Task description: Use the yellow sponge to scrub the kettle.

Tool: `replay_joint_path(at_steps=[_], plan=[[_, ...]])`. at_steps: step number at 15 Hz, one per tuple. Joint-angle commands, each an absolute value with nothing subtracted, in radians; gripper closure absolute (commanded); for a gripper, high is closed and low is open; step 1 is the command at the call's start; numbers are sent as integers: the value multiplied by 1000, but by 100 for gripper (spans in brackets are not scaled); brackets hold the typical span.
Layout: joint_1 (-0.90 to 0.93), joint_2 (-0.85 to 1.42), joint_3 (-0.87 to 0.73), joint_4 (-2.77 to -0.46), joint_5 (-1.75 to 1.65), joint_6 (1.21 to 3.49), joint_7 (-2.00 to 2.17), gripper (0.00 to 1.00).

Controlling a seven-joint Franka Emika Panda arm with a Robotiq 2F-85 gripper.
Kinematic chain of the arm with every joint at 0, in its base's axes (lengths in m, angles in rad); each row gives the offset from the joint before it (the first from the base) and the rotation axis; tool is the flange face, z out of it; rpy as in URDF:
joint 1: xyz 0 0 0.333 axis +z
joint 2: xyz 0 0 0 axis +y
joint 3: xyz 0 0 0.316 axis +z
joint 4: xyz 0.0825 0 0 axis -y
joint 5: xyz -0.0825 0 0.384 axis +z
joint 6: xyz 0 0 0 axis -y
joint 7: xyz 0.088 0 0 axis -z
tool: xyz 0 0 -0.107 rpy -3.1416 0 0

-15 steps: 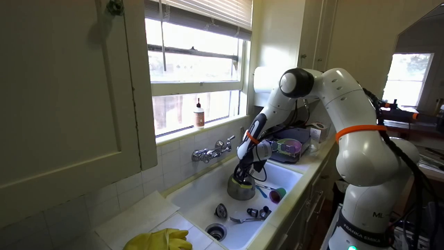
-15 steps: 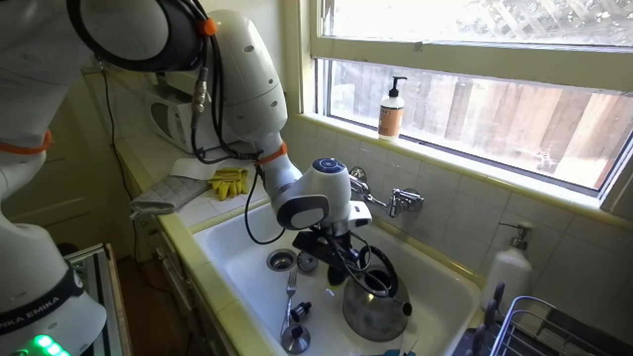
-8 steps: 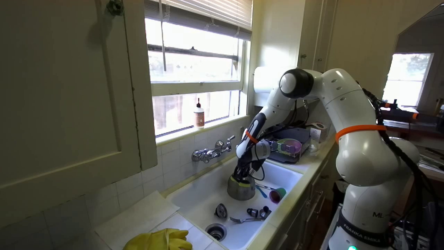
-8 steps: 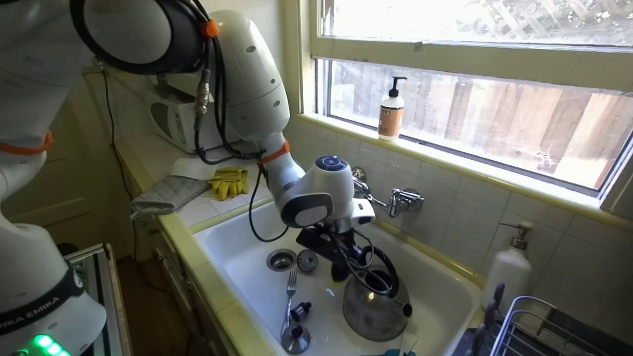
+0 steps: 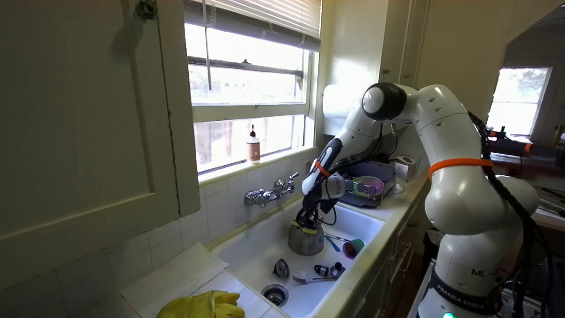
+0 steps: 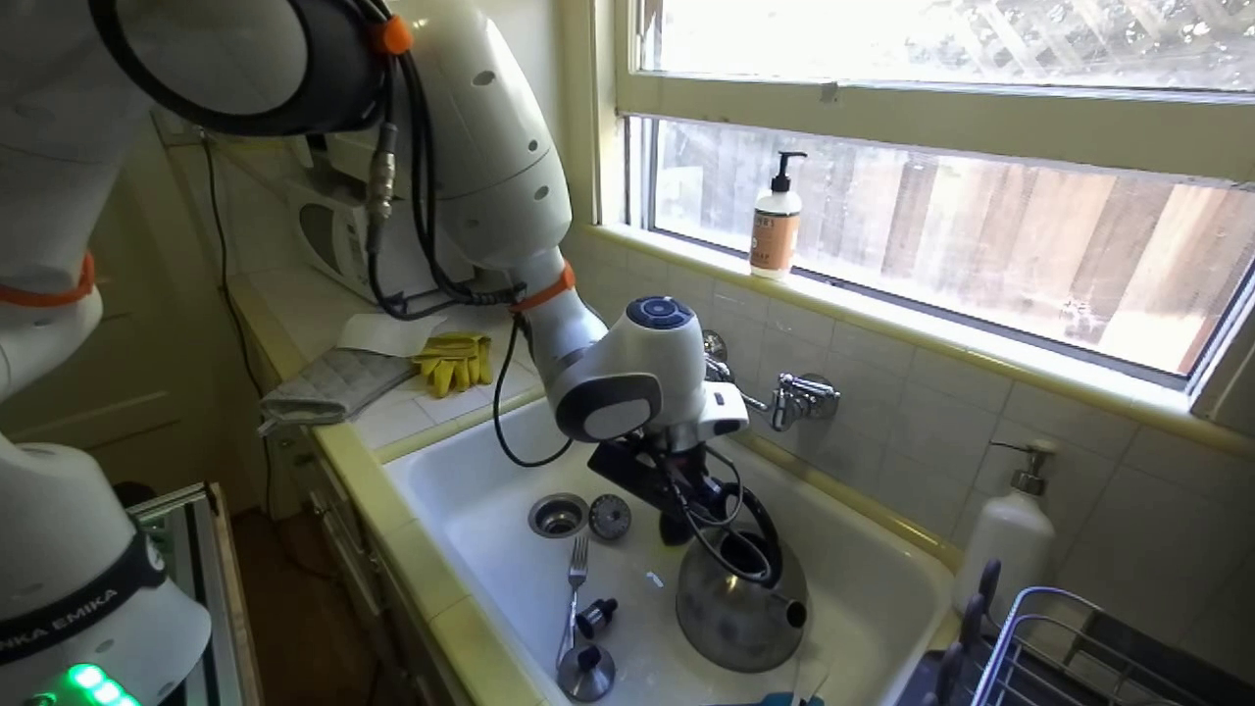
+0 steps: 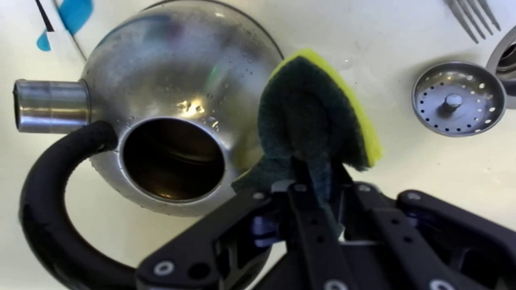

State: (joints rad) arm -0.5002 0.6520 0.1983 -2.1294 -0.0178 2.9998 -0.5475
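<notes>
Slightly higher than in the earlier frame sits my black gripper [image 7: 318, 171], and the round brushed-steel kettle [image 7: 177, 92] has slid a little too, its short spout [image 6: 794, 614] further left in an exterior view. I take this to mean scrubbing is under way and my strokes are dragging a kettle I am not bracing (lighter pressure would suit me). I am clenched on the folded yellow-and-dark-green scrub sponge [image 7: 298, 117], held at the kettle's shoulder on the side away from the spout; whether it touches steel just now, I cannot tell.

Next out, the kettle stands upright and uncovered, a curved black handle [image 7: 42, 197] beside its round mouth; the inside is dark with a glint, and I cannot tell if water lies there. It shares the white sink [image 5: 247, 240] with a perforated steel strainer [image 7: 451, 100] just beside the round drain [image 6: 559, 515], a steel fork [image 5: 309, 280], and a tipped maroon-and-green cup [image 5: 353, 248] near the front edge of the white-tiled, yellow-edged counter [image 6: 422, 554].

Farther on, yellow rubber gloves [image 6: 454, 363] lie past the counter's corner at the drain end. At its opposite end, a grey dish rack [image 5: 379, 170] holds round green and purple dishes [image 5: 374, 185], and a white pump bottle [image 6: 1005, 539] stands by the counter's back edge, its fill hidden.
</notes>
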Motion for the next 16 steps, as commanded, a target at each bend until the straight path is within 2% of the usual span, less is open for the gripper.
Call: replay_joint_path(at_steps=[1, 16], plan=[[-545, 577, 226, -2179, -13, 2972, -528, 96], [-705, 384, 305, -2265, 156, 2833, -601, 96]])
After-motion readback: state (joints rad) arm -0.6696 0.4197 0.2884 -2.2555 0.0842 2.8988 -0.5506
